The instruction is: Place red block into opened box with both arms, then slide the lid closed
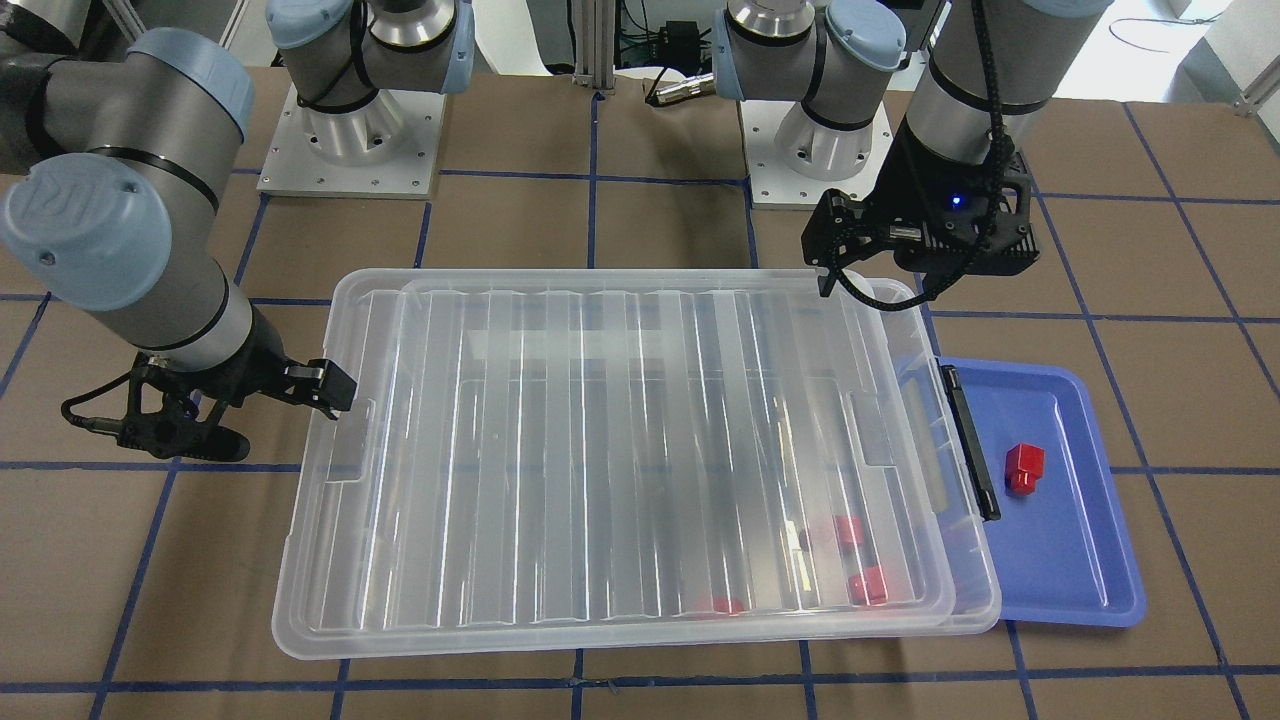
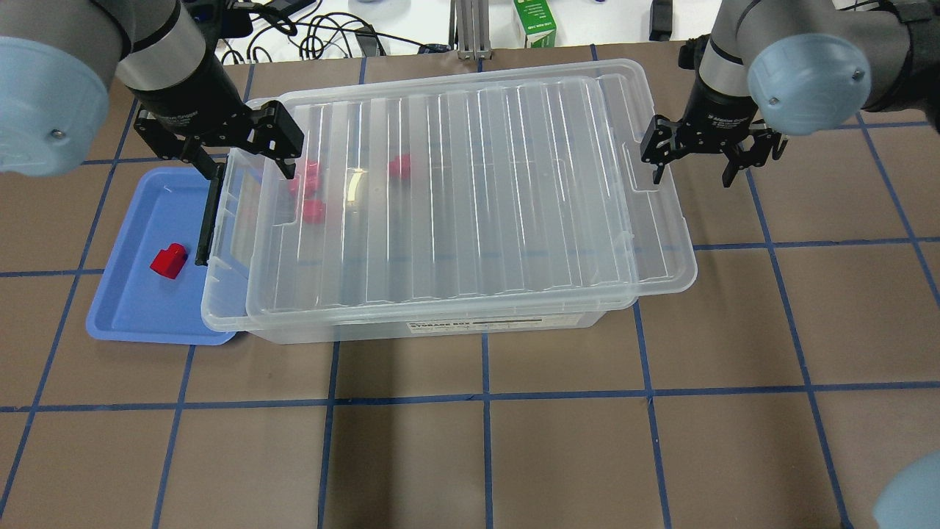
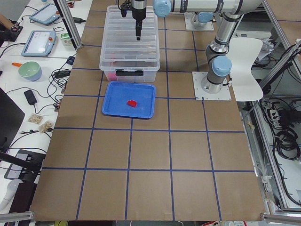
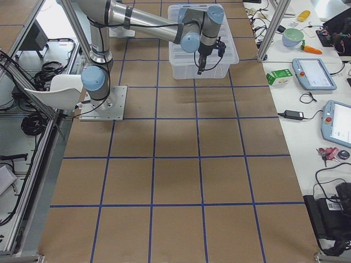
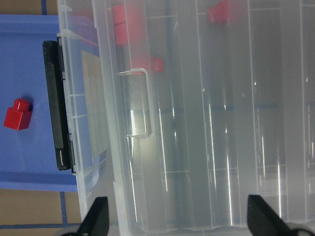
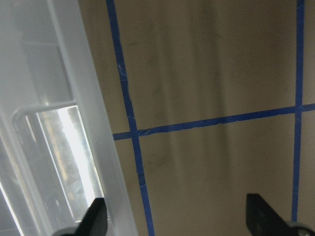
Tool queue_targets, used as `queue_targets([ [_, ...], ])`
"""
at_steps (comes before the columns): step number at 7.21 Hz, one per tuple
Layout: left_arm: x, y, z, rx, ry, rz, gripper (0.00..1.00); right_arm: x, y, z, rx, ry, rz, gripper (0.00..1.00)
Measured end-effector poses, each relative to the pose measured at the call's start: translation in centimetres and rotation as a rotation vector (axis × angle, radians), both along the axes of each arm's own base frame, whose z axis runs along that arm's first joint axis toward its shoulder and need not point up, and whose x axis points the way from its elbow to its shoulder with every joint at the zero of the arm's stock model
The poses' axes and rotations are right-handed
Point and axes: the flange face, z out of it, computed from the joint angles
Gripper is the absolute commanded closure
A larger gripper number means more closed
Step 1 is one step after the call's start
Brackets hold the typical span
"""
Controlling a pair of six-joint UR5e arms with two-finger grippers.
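The clear box (image 2: 440, 327) stands mid-table with the ridged lid (image 2: 477, 184) lying over almost all of it. A narrow strip by the black latch bar (image 2: 209, 220) stays uncovered. Three red blocks (image 2: 314, 211) show blurred through the lid near that end. Another red block (image 2: 169, 261) lies in the blue tray. My left gripper (image 2: 252, 165) hangs open above the latch end of the lid, holding nothing. Open as well, my right gripper (image 2: 692, 178) sits at the lid's opposite short end, one finger (image 2: 656, 173) by the lid's edge.
The blue tray (image 2: 132, 308) lies against the box's latch end, partly under its rim. A green carton (image 2: 534, 22) and cables sit beyond the table's far edge. Brown table with blue tape lines (image 2: 485, 397) stretches in front of the box.
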Motion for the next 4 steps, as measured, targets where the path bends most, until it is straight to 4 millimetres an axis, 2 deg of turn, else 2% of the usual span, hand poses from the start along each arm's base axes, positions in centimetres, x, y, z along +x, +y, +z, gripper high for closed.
queue_targets([
  [2,0.0,0.0,0.0,0.000,0.001,0.000,0.00,-3.4,-0.3,0.2,0.000,0.001,-0.055,0.00],
  [4,0.5,0.0,0.1,-0.002,-0.001,0.000,0.00,-5.4,-0.3,0.5,-0.003,0.016,-0.062,0.00],
])
